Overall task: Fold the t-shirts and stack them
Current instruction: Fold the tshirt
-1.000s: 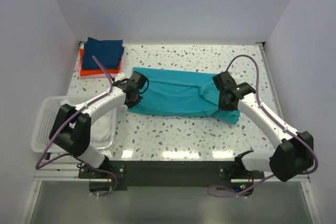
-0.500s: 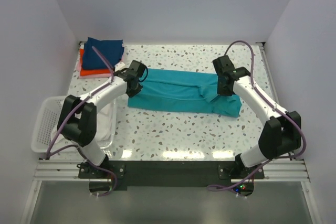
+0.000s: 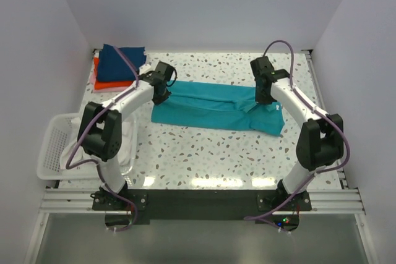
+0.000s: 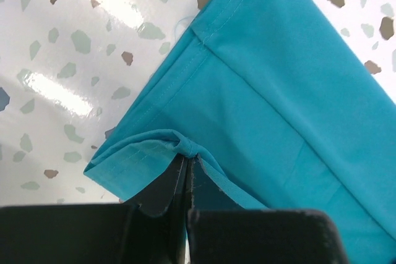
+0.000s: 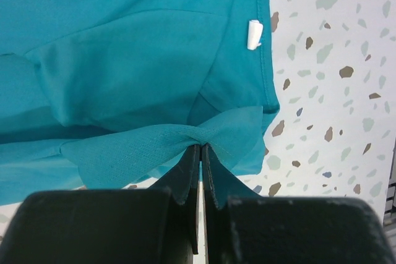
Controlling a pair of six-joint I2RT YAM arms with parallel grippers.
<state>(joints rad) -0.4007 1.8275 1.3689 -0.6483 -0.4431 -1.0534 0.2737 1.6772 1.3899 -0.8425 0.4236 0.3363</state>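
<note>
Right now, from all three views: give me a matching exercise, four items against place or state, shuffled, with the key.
Items:
1. teal t-shirt
2. navy t-shirt
3. basket
4. right end effector

Place or state:
A. near-left side
B. topmost, far-left corner
C. shut, pinching teal cloth
D. lying across the middle

Pairs: 1-D, 2-B, 3-A, 4-C

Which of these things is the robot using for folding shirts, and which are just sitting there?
For the job:
- teal t-shirt, pinched by left gripper and right gripper

Just sitting there:
- folded navy t-shirt on orange-red t-shirt
- white basket, beside the left arm
</note>
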